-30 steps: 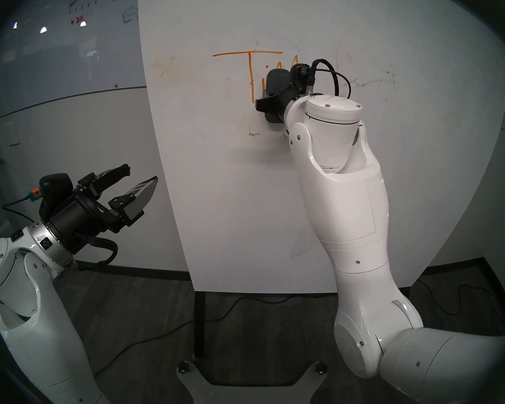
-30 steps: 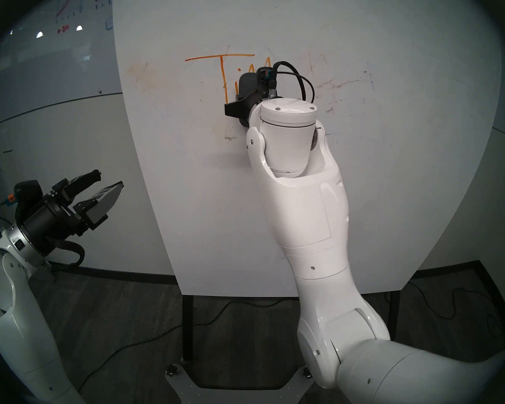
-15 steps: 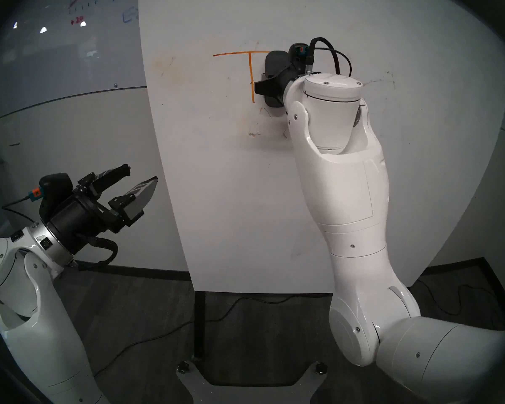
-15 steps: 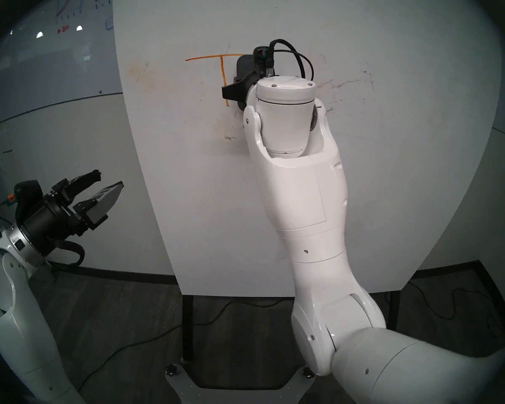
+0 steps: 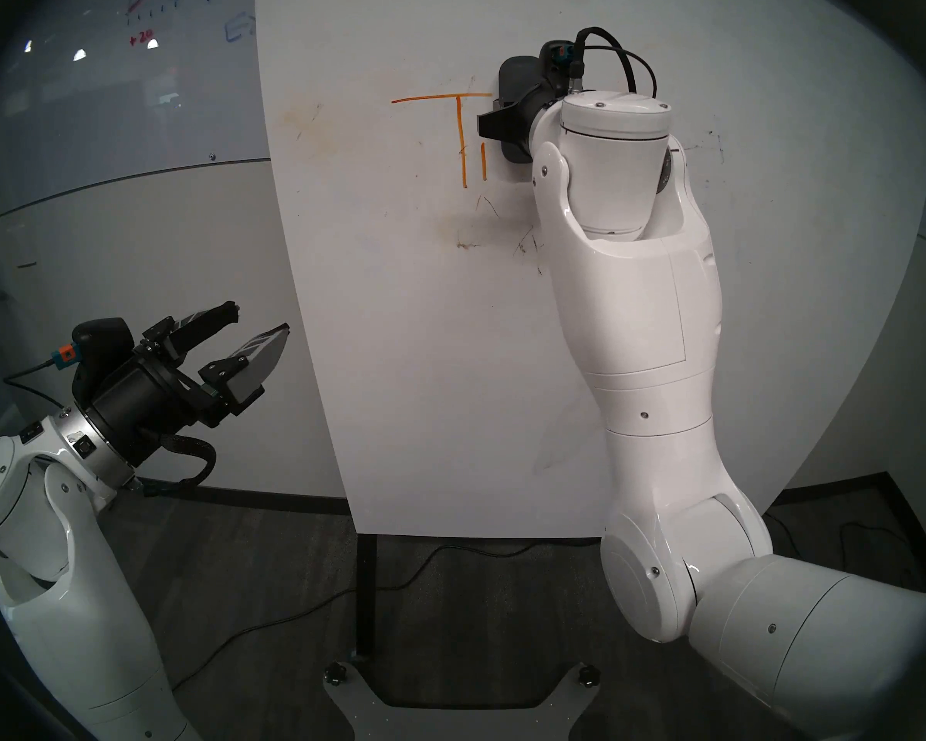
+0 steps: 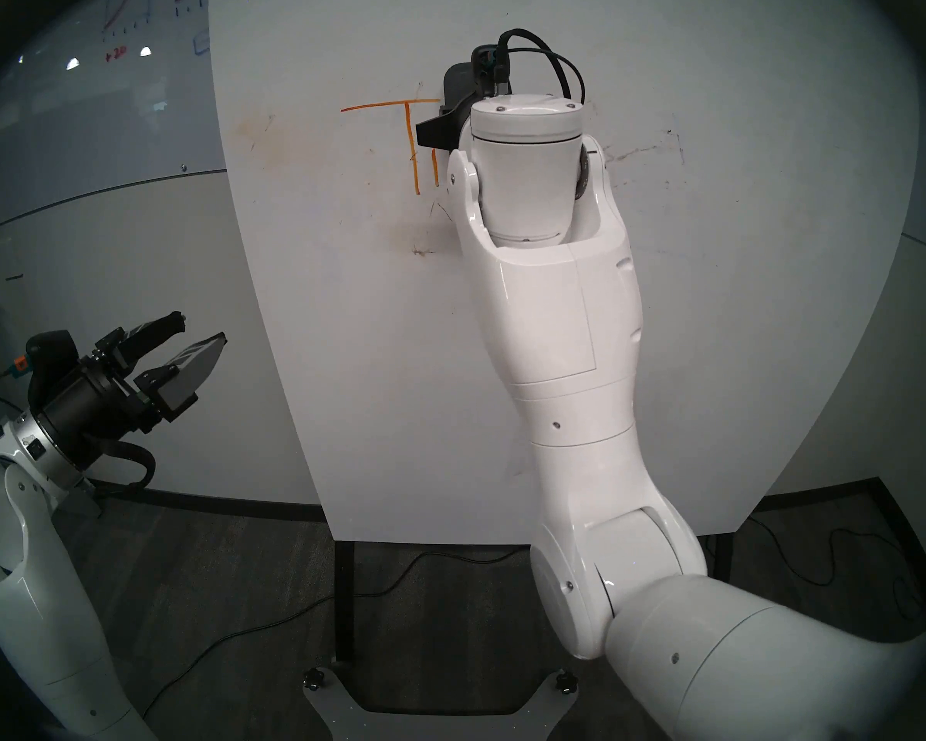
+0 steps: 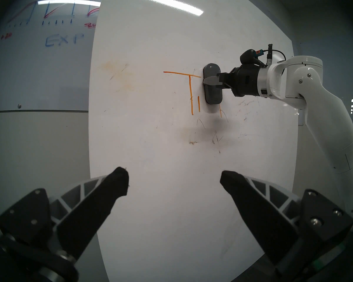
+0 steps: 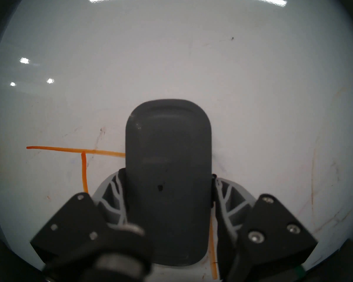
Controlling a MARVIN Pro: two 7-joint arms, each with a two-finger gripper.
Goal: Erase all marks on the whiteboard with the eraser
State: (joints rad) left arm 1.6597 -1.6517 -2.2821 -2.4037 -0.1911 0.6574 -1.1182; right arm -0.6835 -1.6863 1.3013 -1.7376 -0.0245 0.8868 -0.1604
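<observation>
The whiteboard (image 5: 439, 349) (image 6: 375, 349) (image 7: 151, 153) (image 8: 171, 61) stands upright in front of me. Orange marks (image 5: 460, 135) (image 6: 409, 141) (image 7: 190, 92) (image 8: 83, 153) remain: a "T" and a short "i" stroke, with one more stroke below the eraser in the wrist views. Faint dark scribbles (image 5: 525, 245) (image 7: 215, 138) lie lower down. My right gripper (image 5: 503, 119) (image 7: 207, 83) (image 8: 168, 196) is shut on the dark grey eraser (image 5: 517, 77) (image 6: 456, 82) (image 7: 212, 86) (image 8: 168, 173), pressing it upright on the board just right of the "T". My left gripper (image 5: 260, 317) (image 6: 201, 325) (image 7: 174, 179) is open and empty, low at the left.
A greyish glass board with graph drawings (image 5: 145, 7) (image 7: 49, 21) hangs on the wall behind at the left. Dark metal legs (image 5: 365, 595) (image 6: 344, 601) and cables (image 5: 290, 611) are on the floor below the whiteboard. Pale orange smudges (image 5: 311, 130) sit left of the letters.
My right gripper has carried the eraser upward along the board and slightly right. The "M" is wiped away; the right end of the "T" bar is shorter. The left arm is unmoved.
</observation>
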